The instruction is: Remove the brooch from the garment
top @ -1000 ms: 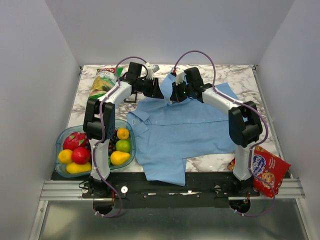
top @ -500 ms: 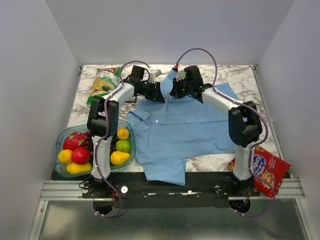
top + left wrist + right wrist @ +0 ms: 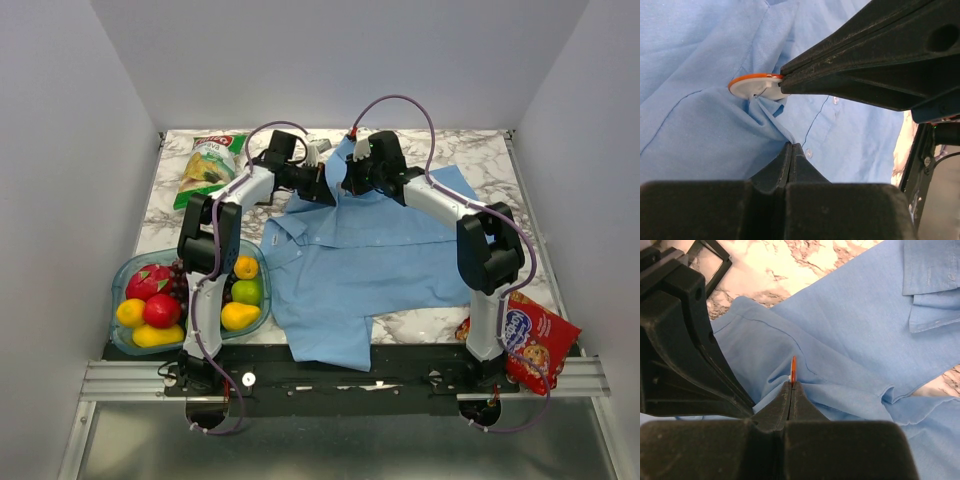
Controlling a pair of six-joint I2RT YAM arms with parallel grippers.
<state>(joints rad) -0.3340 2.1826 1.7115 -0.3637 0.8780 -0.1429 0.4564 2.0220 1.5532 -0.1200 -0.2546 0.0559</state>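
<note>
Brooch (image 3: 757, 85) sits on the far part of the shirt (image 3: 380, 250), the end away from the arm bases, with cloth bunched under it. Right gripper (image 3: 791, 386) is clamped on the disc's rim. Left gripper (image 3: 791, 148) is closed too, and seems to pinch a raised fold of the shirt that runs up to the disc.

Risks, as I judge them:
- The right grip is only on a thin, smooth edge, so a tug at an angle could let the disc pop out.
- The fastening looks to be in the cloth yet. A straight pull could snag or tear the thin fabric.
- The left pinch holds very little cloth. If it slips, the whole shirt lifts and drags along instead of releasing.

Materials: the brooch is a flat round disc with an orange face and a pale back. It looks hard and rigid, and it is a mere sliver edge-on in the right wrist view. The shirt is light blue, thin and soft, creased into ridges, with stitched seams and small clear buttons (image 3: 808, 152). The table (image 3: 500, 165) beyond the shirt is marble-patterned — smooth, so it gives little friction to hold the cloth.
</note>
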